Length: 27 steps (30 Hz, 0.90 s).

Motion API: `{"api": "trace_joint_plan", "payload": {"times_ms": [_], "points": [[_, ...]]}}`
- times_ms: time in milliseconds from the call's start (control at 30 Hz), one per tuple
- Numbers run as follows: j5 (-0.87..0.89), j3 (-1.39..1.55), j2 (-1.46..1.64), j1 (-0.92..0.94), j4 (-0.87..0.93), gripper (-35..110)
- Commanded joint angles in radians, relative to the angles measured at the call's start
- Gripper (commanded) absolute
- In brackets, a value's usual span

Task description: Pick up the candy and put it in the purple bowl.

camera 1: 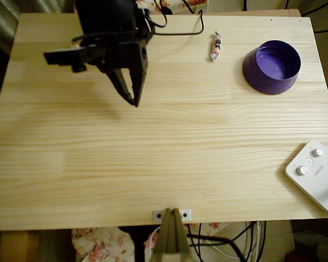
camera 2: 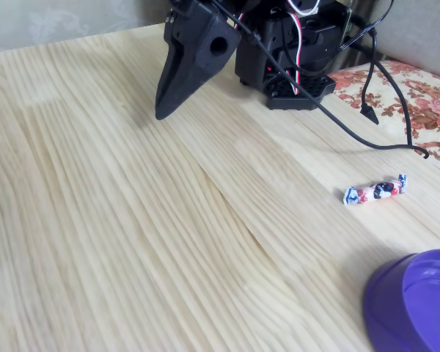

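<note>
In the overhead view the black end effector [camera 1: 134, 100] hangs over the upper left part of the pale pine tabletop [camera 1: 153, 164], its 2 fingers drawn together to a single point aimed down the picture, holding nothing. To its right a black cable [camera 1: 180, 31] loops along the tabletop's far edge. Further right the candy [camera 1: 215, 46] lies flat on the wood near that far edge, lengthwise up and down the picture, well apart from the end effector. Just right of it, near but not touching, stands the purple bowl [camera 1: 271, 66], upright and open side up. At the lower right corner a white device with round knobs [camera 1: 317, 176] rests partly over the tabletop's edge. In the fixed view the end effector [camera 2: 163, 110] points down at the wood at upper left, fingers together, the candy [camera 2: 376, 192] lies at mid right, and the purple bowl [camera 2: 414, 308] sits at the bottom right corner.
</note>
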Motion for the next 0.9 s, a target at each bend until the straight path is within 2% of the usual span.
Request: {"api": "trace_joint_plan", "payload": {"times_ms": [0, 233, 467, 867], "points": [[-0.089, -0.008, 0.031, -0.003, 0.017, 0], [-0.020, -0.006, 0.032, 0.015, 0.028, 0], [-0.089, -0.006, 0.032, -0.028, 0.008, 0], [-0.074, -0.091, 0.031, -0.049, 0.055, 0]]}}
